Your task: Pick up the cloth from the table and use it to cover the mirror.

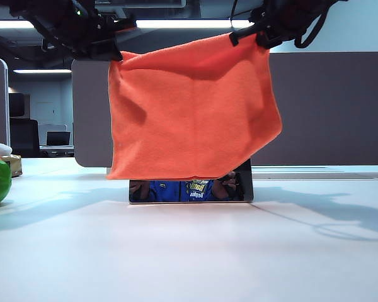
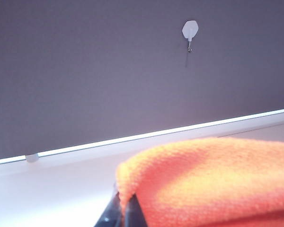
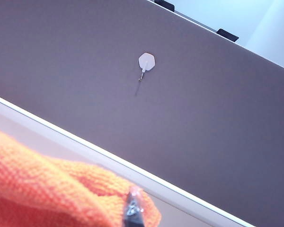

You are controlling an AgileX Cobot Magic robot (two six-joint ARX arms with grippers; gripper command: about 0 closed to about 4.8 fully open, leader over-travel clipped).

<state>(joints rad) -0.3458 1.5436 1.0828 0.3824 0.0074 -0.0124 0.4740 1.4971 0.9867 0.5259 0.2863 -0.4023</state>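
Cloth (image 1: 192, 110) hangs between your left gripper (image 1: 113, 53) and right gripper (image 1: 259, 36), both pinching its upper corners, draped before the mirror (image 1: 189, 190); lower both evenly, keeping it taut.

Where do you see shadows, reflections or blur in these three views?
Exterior view: ceiling strip lights glare, soft arm shadows lie on the table, and the mirror reflects blue below the cloth. Left wrist view: the cloth is close and soft. Right wrist view: the hook casts a faint shadow on the partition.
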